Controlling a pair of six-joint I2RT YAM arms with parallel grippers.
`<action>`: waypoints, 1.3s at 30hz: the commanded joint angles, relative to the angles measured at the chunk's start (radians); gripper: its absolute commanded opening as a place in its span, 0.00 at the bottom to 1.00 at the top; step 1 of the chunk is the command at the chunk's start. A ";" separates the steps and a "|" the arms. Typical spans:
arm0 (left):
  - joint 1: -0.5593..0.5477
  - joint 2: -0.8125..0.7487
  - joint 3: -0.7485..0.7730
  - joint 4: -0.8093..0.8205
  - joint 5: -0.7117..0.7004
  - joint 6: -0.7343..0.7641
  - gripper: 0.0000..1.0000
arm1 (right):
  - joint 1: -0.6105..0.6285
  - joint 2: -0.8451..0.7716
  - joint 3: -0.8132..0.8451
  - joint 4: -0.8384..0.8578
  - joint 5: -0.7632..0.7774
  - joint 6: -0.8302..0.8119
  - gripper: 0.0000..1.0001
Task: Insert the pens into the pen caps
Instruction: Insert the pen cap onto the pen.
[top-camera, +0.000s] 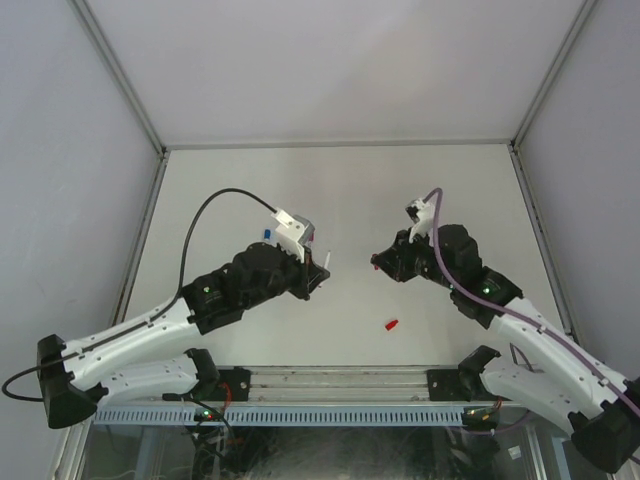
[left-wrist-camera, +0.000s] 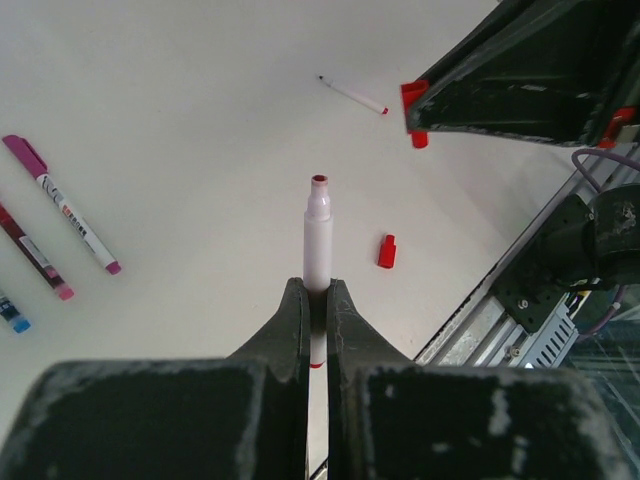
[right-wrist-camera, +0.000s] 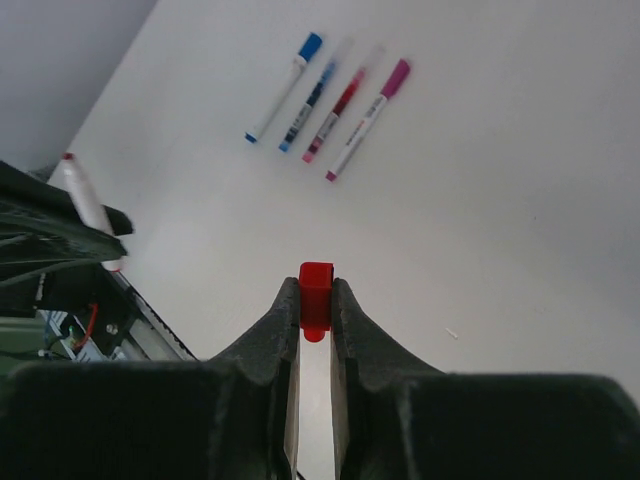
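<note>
My left gripper is shut on a whitish pen, whose uncapped red tip points away from the wrist. In the top view this left gripper faces the right gripper across a small gap above the table. A red pen cap is pinched in my shut right gripper. From the left wrist the same red cap shows to the upper right of the pen's tip, apart from it. A second red cap lies loose on the table. Several capped pens lie side by side.
The row holds a blue pen, a blue-and-clear one and a magenta one. A thin white stick with a red end lies farther out. The metal rail runs along the near edge.
</note>
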 joint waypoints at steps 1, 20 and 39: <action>-0.020 0.011 0.041 0.071 -0.029 0.006 0.00 | -0.011 -0.115 -0.019 0.163 0.000 0.027 0.00; -0.051 0.005 0.045 0.108 -0.051 0.020 0.00 | -0.019 -0.336 -0.094 0.394 0.028 0.025 0.00; -0.054 -0.029 0.015 0.156 -0.035 0.022 0.00 | 0.012 -0.240 -0.088 0.502 -0.126 0.087 0.00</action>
